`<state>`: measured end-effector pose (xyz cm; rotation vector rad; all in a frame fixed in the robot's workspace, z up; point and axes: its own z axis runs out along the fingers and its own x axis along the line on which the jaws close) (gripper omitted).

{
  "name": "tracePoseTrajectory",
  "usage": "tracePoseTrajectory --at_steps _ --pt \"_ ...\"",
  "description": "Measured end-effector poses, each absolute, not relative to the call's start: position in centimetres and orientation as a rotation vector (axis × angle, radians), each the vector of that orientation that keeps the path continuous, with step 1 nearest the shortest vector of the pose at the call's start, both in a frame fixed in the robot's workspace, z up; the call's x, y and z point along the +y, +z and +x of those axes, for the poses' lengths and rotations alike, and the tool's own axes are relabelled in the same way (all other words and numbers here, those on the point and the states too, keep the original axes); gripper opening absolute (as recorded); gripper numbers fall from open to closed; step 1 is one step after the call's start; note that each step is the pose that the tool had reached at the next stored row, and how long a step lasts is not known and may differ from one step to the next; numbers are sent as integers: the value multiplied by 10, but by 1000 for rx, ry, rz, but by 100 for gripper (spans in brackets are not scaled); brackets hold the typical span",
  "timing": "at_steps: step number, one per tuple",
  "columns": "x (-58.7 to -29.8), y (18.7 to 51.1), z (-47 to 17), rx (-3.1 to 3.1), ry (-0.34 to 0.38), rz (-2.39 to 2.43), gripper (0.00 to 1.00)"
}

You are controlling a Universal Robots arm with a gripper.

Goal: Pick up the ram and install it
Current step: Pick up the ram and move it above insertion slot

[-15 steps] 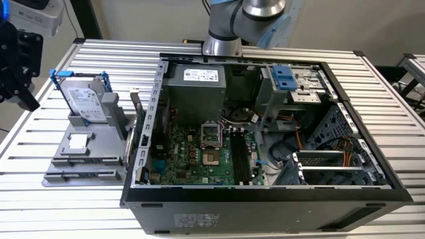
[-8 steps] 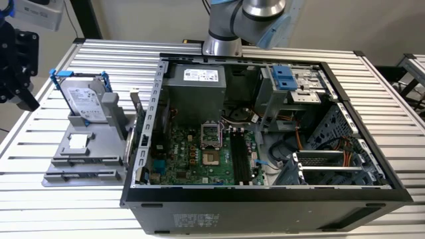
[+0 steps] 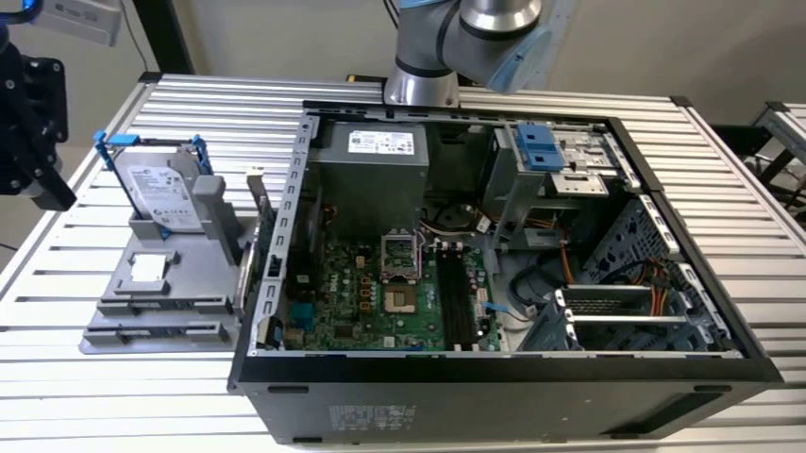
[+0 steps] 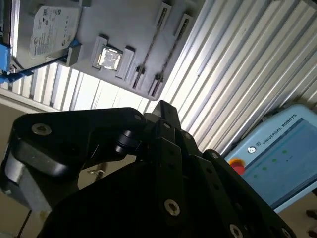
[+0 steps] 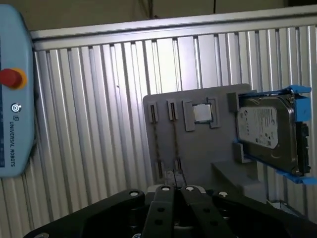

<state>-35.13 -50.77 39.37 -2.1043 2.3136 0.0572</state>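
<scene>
Ram (image 3: 256, 217) shows as two thin dark strips standing on their long edges, at lower left in the exterior view. They appear at the gray parts tray (image 3: 111, 332), beside the open computer case (image 3: 504, 406); I cannot tell whether they touch either. Behind them rises a gray upright block (image 3: 215, 212). Beyond that block, the hard drive (image 3: 161, 189) in blue rails stands on the tray. Inside the case, long black memory slots (image 3: 454, 302) run across the green motherboard (image 3: 340, 302) at lower middle. In the first wrist view the gripper (image 5: 176, 188) hangs apart from the tray, its fingers drawn together with nothing seen between them. A pale blue pendant (image 5: 15, 99) with a red button lies on the slatted table (image 5: 99, 99).
</scene>
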Motion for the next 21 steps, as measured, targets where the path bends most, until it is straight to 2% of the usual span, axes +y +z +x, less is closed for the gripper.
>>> tracePoseTrajectory --at_steps 21 --pt "-508 394 -351 2157 58 -2266 0"
